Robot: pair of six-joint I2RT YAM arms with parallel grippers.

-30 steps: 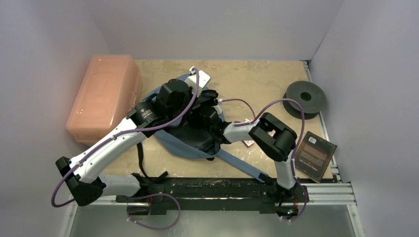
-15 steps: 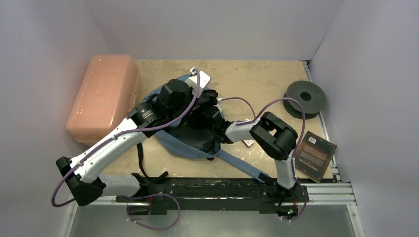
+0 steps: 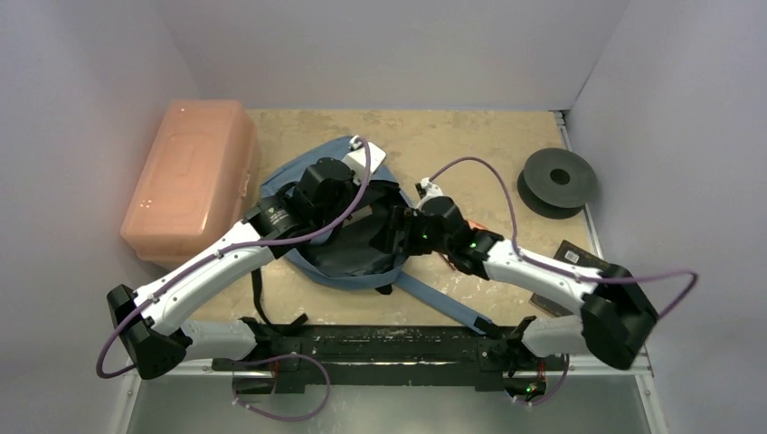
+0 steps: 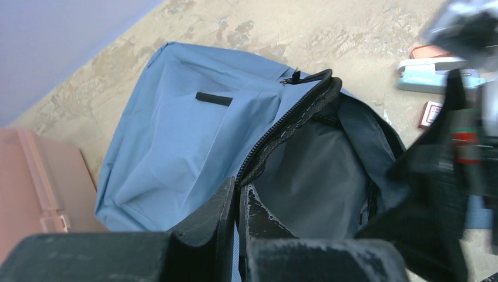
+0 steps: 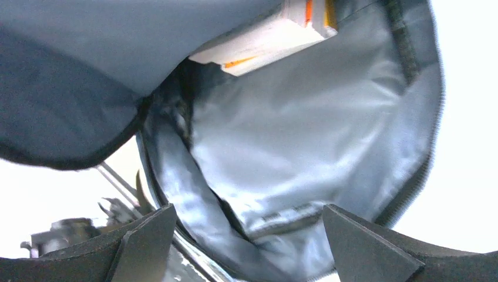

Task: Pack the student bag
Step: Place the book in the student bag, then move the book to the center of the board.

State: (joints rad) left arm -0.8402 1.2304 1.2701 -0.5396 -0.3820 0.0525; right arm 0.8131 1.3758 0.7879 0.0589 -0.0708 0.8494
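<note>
One student bag point(image 4: 170, 141): left jaws pinch its zipper edge point(image 4: 288, 126), right jaws spread at its mouth.

Pale lilac walls point(image 3: 389, 45), scuffed tan tabletop point(image 3: 470, 136)

White arms point(image 3: 208, 271) with black joints point(image 3: 615, 316), each trailing a looping purple cable point(image 3: 493, 167)

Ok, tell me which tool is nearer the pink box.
Left. The left tool grips the bag rim on the side toward the box; the right tool sits across the bag's mouth, farther off.
</note>
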